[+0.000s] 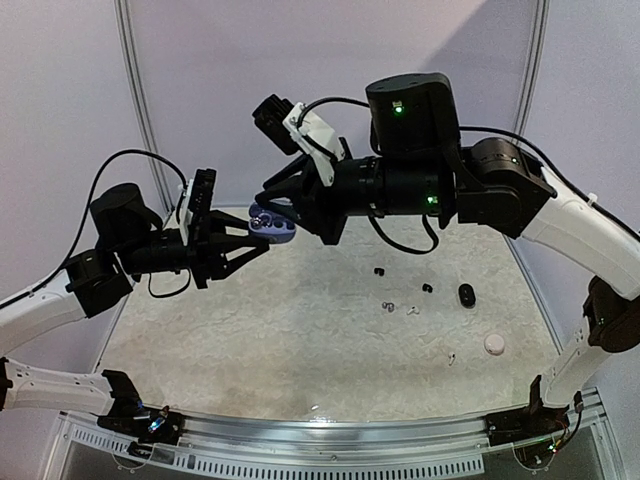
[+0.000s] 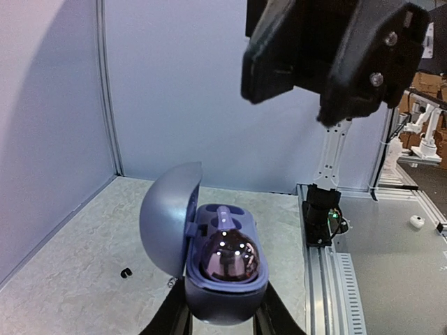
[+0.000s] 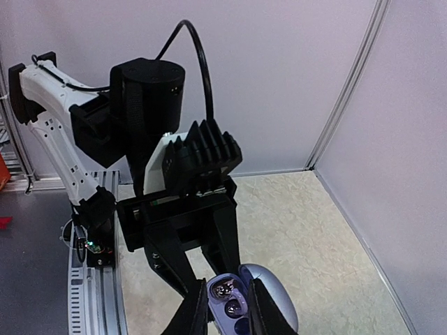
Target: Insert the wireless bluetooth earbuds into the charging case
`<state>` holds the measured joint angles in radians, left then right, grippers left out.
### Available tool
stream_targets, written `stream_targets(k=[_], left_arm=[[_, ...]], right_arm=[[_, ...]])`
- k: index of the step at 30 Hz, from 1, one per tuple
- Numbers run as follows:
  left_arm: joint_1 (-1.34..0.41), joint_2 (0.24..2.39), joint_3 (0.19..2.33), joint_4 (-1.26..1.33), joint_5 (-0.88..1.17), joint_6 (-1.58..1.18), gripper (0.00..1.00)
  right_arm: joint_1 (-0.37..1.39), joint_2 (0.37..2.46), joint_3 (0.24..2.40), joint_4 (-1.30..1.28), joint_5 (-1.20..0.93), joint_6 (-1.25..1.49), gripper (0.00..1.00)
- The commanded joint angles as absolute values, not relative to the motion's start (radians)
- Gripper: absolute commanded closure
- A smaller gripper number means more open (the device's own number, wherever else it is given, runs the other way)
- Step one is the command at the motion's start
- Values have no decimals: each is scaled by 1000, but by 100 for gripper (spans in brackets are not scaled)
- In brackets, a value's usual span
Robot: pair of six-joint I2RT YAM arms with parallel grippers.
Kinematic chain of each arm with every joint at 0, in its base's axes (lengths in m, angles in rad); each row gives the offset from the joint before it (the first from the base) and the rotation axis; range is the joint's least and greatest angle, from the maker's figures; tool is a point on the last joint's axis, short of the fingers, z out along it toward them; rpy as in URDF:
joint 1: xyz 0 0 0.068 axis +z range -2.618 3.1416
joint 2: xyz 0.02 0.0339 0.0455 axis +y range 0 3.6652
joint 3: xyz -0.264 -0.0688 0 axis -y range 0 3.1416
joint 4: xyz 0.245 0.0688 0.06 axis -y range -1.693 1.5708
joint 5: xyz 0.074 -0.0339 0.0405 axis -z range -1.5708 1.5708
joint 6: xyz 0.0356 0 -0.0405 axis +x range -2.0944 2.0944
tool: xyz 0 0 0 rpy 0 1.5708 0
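Above the bench (image 1: 300, 335), my left gripper (image 1: 260, 238) clamps the open case (image 2: 167, 220), with one earbud (image 2: 229, 257) apparently seated. My right gripper (image 3: 229, 308) hovers over it, and I cannot tell its grip. Loose earbuds (image 1: 388, 307) on the bench are not yet in.

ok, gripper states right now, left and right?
Left gripper: shut on the case.
Right gripper: over the case, fingers slightly apart; whether it grips anything cannot be told.
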<state>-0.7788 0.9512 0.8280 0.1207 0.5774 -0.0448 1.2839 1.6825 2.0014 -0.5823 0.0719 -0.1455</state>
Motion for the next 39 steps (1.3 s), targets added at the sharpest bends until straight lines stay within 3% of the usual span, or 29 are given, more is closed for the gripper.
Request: stream_targets(k=[1,19,33,39], left_arm=[[-787,966,860,97,641,-10,100],[-787,966,854,92,615,-9,100],[-787,961,849,104,609,-2,100],[-782,953,828,109,539,-62,100]], right_arm=[[1294,1688,1963,-597,58,-213,80],[1293,1720,1922,-564,27,-216,97],[1294,1733,1899,-532,85,-208,99],[1293,1716,1938,-506,-31,-175,95]])
